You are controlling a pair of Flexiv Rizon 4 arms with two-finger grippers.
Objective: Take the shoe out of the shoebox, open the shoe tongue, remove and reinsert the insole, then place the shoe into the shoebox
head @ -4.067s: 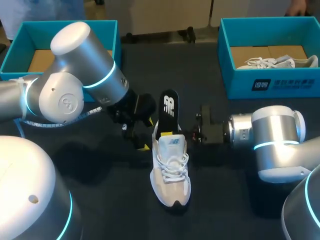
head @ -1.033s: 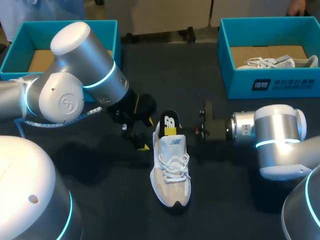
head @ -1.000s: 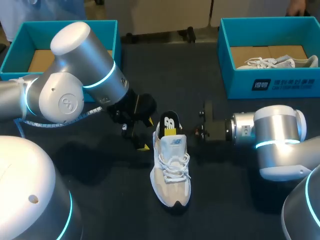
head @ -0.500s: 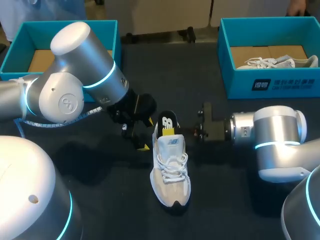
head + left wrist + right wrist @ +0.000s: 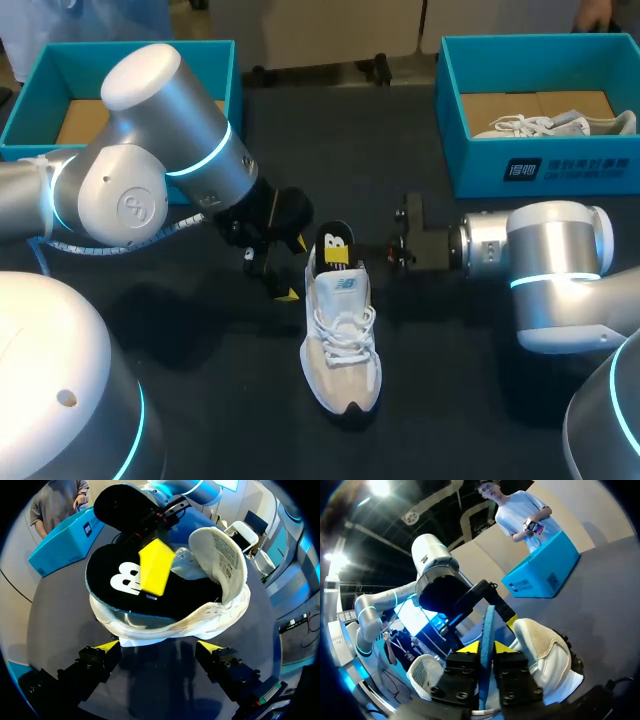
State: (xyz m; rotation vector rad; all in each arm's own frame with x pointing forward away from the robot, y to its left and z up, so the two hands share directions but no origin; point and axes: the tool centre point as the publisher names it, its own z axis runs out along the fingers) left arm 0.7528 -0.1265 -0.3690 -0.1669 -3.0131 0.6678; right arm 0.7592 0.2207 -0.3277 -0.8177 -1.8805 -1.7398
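Observation:
A white and beige shoe [image 5: 341, 340] lies mid-table, toe toward me. Its black insole [image 5: 337, 243] with a white logo stands half out of the heel opening. My right gripper [image 5: 340, 257] comes in from the right and is shut on the insole; in the right wrist view the insole's edge [image 5: 486, 630] sits pinched between both yellow tips of the right gripper [image 5: 486, 649]. My left gripper [image 5: 294, 268] is open just left of the heel. In the left wrist view, that left gripper [image 5: 159, 647] is beside the heel end of the shoe [image 5: 200, 610] without touching it.
A blue shoebox [image 5: 60, 60] stands at the back left. Another blue shoebox [image 5: 540, 165] at the back right holds a second white shoe [image 5: 560, 125]. Bare dark tabletop lies in front of the shoe.
The insole, standing tall out of the shoe four seconds ago, now sits much lower in the heel. In the last second the right gripper shifted slightly; the left arm kept still.

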